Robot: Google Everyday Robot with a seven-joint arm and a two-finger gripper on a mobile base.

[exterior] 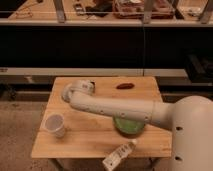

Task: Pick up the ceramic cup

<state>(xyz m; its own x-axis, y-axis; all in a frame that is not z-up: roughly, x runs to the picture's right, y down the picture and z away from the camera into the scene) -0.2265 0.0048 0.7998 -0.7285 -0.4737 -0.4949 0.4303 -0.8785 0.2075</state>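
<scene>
In the camera view, the white arm reaches from the lower right across the wooden table. Its pincer is over the far left part, and I cannot tell if it is released or clenched. The ceramic cup stands upright near the front left corner, apart from the pincer. A green bowl (partly hidden under the arm) sits right of the middle, and a white tube lies at the front edge.
</scene>
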